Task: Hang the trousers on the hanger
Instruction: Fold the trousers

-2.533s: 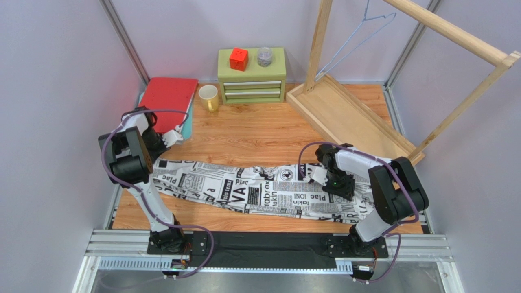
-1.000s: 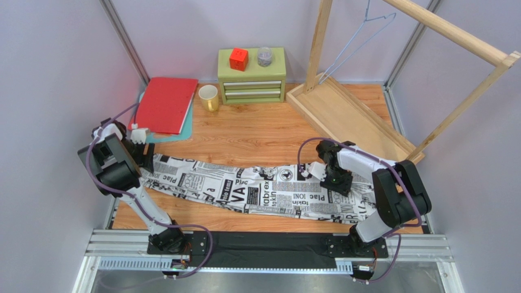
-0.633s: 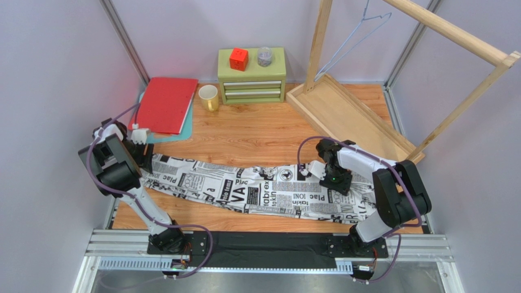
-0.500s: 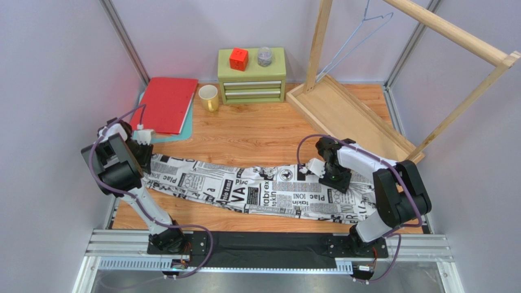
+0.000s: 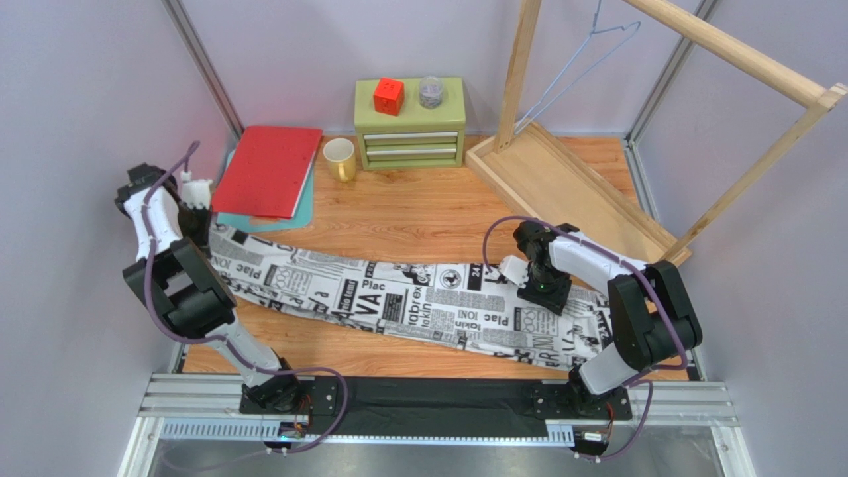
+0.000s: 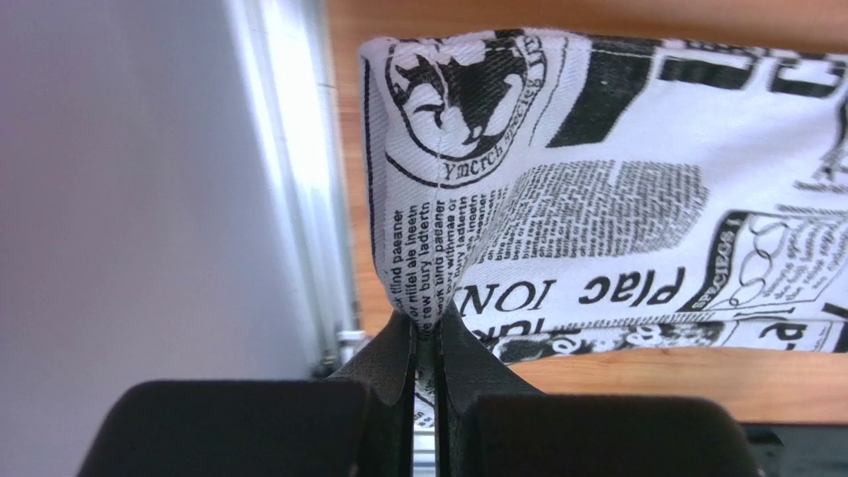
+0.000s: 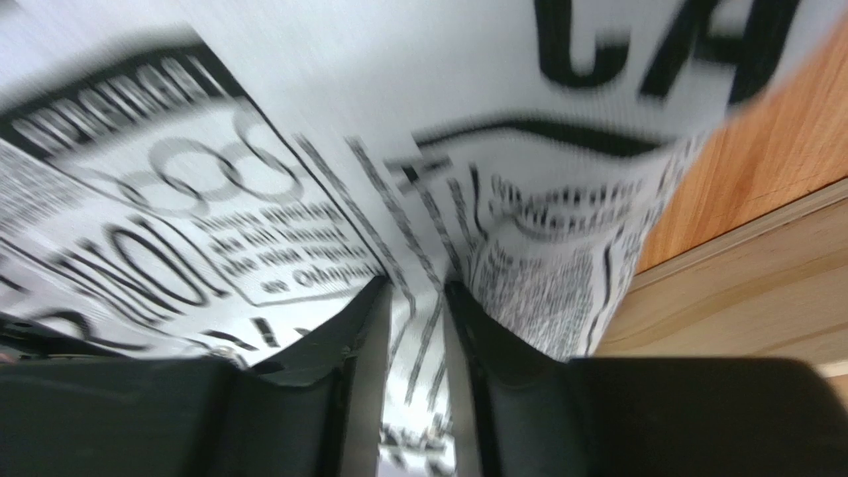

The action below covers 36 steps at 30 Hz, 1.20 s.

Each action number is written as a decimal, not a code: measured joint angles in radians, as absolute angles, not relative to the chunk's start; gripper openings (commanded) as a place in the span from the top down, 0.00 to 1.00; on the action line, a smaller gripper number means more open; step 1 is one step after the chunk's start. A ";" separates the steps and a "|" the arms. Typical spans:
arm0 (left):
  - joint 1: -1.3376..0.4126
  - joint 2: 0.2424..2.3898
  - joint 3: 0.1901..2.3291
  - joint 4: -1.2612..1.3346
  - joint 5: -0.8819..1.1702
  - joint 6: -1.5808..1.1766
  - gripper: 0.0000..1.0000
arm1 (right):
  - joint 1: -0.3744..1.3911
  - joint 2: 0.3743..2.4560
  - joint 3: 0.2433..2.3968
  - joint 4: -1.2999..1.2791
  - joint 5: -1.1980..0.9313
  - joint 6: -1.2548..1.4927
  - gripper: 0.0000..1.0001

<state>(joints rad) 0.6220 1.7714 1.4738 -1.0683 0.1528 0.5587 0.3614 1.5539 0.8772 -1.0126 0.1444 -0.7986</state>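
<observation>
Your left gripper pinches the trousers at a corner, wall close beside it. Right gripper is slightly open at a fold, rack base just beyond.

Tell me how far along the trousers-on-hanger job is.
Early. Done: the left tool pinches one end of the trousers. In hand: the cloth is held by the left tool only, stretched across the table. Left: everything else. The hanger hangs bare on the rack, far from the cloth.
</observation>
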 measured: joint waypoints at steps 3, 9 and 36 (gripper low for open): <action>0.636 1.702 1.575 -1.091 0.121 0.559 1.00 | 0.361 1.554 0.907 -1.040 0.115 -0.784 0.55; 0.644 1.636 1.699 -1.158 0.089 0.559 1.00 | 0.361 1.554 1.066 -1.133 -0.028 -0.736 0.53; 0.134 1.517 1.945 -1.380 0.613 0.150 1.00 | 0.345 1.676 1.179 -1.243 -0.194 -0.571 0.69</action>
<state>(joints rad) 0.1341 1.5169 1.9446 -1.3796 0.6128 0.1505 0.3450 1.6760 1.1790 -1.2434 -0.1944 -0.5709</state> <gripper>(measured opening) 0.027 0.329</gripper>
